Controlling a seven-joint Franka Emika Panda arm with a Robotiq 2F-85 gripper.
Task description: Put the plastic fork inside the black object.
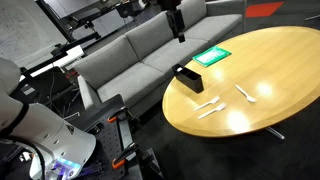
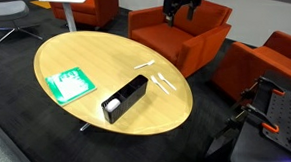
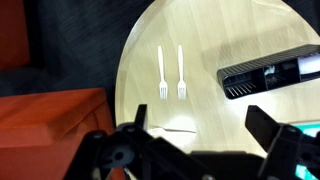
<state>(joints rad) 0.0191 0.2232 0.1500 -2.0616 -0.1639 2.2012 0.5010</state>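
Wrist view, L to R: spare fork [image 3: 161, 72] and the fork [image 3: 181, 72] lie side by side on the table [image 3: 230, 30], tines toward cam. Box [image 3: 270, 75] sits apart on the right. Claw [image 3: 200, 128] is spread wide, empty, up high.

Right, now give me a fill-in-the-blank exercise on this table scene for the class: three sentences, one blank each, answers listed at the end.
The flat rectangle on the table is ___ in colour. The number of white utensils lying near the black box is ___. The gripper hangs above the table with its jaws ___. Missing words: green, three, open.
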